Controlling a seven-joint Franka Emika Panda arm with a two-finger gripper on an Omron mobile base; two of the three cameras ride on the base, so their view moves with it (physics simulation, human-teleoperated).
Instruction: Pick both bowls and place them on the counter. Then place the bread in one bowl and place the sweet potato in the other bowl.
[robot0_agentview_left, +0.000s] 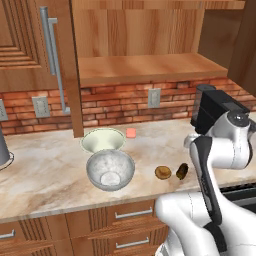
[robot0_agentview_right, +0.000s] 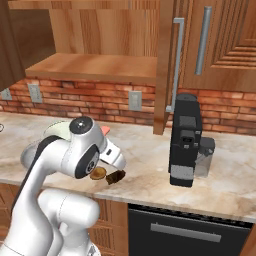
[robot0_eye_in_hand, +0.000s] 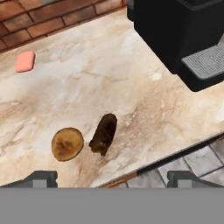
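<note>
Wide-open gripper (robot0_eye_in_hand: 112, 178) above bread and sweet potato

Just ahead of the spread tips: bread (robot0_eye_in_hand: 67, 143) left, sweet potato (robot0_eye_in_hand: 104, 134) right beside it — long axis running away, tilted slightly right; off to the left, both bowls (robot0_agentview_left: 110, 169) on the counter (robot0_agentview_left: 45, 175), touching.

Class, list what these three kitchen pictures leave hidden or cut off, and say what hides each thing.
- Cream bowl, left base view: near rim hidden by the grey bowl.
- Bread, right base view: partly hidden by the arm.
- Coffee machine, hand view: top cut off by the frame.
- Gripper, hand view: only fingertips visible, spread wide.
</note>
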